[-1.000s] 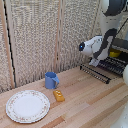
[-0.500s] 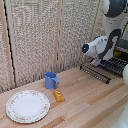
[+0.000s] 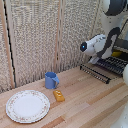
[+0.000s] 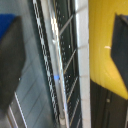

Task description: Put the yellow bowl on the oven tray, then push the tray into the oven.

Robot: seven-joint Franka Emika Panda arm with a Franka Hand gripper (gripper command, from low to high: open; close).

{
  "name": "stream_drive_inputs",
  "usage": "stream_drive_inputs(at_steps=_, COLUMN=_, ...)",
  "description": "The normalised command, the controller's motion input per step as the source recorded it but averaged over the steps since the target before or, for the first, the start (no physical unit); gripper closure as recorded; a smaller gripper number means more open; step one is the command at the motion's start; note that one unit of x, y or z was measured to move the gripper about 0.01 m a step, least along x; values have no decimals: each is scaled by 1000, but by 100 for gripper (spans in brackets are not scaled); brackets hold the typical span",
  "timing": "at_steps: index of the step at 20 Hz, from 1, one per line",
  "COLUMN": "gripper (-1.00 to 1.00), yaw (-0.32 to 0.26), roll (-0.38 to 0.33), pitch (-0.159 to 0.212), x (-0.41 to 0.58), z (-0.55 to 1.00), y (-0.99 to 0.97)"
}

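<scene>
Wooden table (image 3: 95,107) bears unlabelled blue mug (image 3: 50,80), patterned plate (image 3: 28,105).

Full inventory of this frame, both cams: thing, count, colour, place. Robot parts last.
Round patterned plate: 1, white with a floral rim, on the wooden table at the exterior view's lower left.
Blue mug: 1, blue, behind the plate, near the slatted backdrop.
Small orange-yellow block: 1, in front of the mug, to the plate's right in the exterior view.
Dark metal baking sheet with wire ridges: 1, dark, at the exterior view's right edge.
Yellow dish: 1, bright yellow, beside the baking sheet's wire ridges in the wrist view; barely visible in the exterior view.
Slatted backdrop: beige, behind the table.
Robot arm: 1, white, over the baking sheet; gripper state unclear.
</scene>
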Motion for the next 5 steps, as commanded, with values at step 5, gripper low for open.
stream_drive_inputs(at_steps=5, gripper=-100, yaw=-178, roll=21, pitch=135, x=310, z=215, y=252)
